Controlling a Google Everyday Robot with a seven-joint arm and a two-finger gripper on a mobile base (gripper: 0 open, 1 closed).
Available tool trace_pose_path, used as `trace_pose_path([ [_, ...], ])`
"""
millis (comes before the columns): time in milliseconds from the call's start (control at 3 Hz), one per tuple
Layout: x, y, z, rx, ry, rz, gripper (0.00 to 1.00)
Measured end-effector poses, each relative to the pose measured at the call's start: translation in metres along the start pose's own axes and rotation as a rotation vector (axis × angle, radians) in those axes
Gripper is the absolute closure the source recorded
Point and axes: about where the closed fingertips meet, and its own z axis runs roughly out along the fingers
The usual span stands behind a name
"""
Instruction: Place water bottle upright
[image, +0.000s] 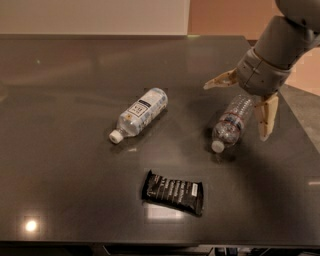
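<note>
My gripper (235, 111) hangs over the right side of the dark table (60, 165), fingers spread wide, straddling the far end of the water bottle (229, 125). One finger (219, 80) points left past the bottle and the other (265, 120) points down just beside its right flank. The bottle lies on its side, white cap toward the near edge. Another bottle (140, 115) lies well to its left, and a dark snack bar (173, 191) sits nearer the front.
</note>
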Motion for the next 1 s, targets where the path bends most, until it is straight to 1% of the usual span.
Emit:
trace_pose_path([
  [333, 0.0, 0.003, 0.018, -0.076, -0.003, -0.122, 0.0],
  [667, 0.001, 0.008, 0.03, -0.138, -0.006, -0.21, 0.0],
  [1000, 0.001, 0.011, 0.037, -0.176, -0.005, -0.258, 0.18],
])
